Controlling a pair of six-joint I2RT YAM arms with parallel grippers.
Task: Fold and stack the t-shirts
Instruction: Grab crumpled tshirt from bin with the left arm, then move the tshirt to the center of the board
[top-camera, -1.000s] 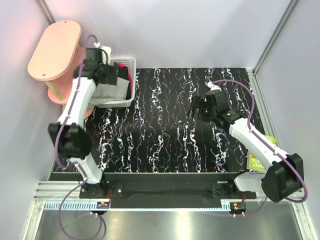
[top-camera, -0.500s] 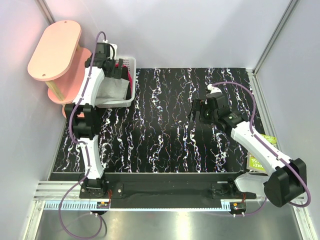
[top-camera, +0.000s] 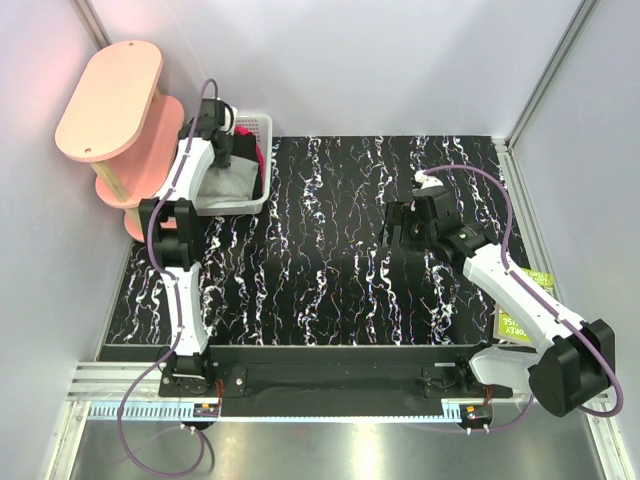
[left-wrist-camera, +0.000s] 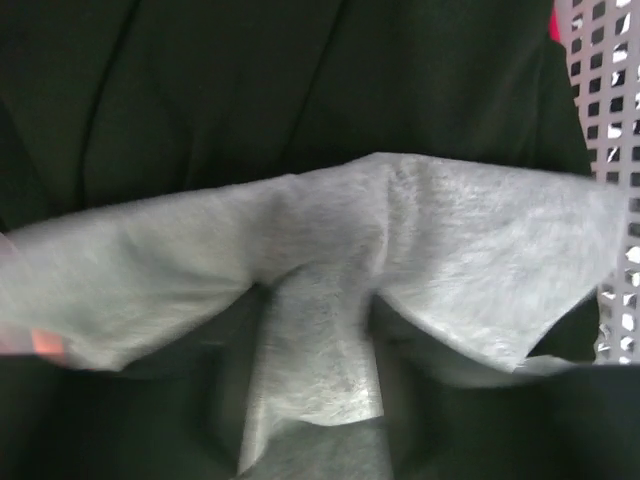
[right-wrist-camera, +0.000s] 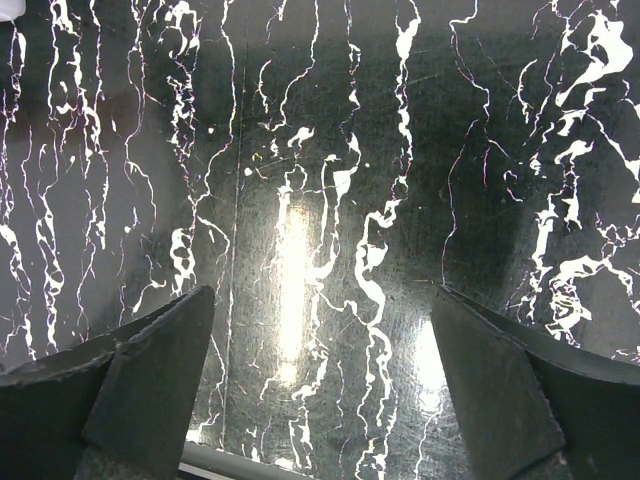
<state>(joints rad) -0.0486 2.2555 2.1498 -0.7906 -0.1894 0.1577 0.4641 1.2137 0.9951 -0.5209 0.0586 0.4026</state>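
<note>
A white lattice basket (top-camera: 258, 124) at the table's back left holds the t-shirts. A light grey shirt (top-camera: 224, 186) lies in it, with a strip of magenta cloth (top-camera: 262, 158) at its right wall. My left gripper (top-camera: 234, 158) reaches down into the basket. In the left wrist view a pinched fold of the grey shirt (left-wrist-camera: 430, 240) runs between its fingers, so the left gripper (left-wrist-camera: 315, 375) is shut on it, with a black garment (left-wrist-camera: 300, 80) behind. My right gripper (top-camera: 396, 226) hangs open over the bare marbled table (right-wrist-camera: 320, 200), and nothing lies between the right gripper (right-wrist-camera: 320, 370) fingers.
A pink three-tier shelf (top-camera: 110, 95) stands beside the basket at the far left. A yellow-green printed card (top-camera: 520, 320) lies at the table's right edge. Grey walls close in the table (top-camera: 330, 280) at the back and on both sides.
My left arm has reached down into the basket and its jaws have closed on the grey cloth. My right gripper has barely shifted.
</note>
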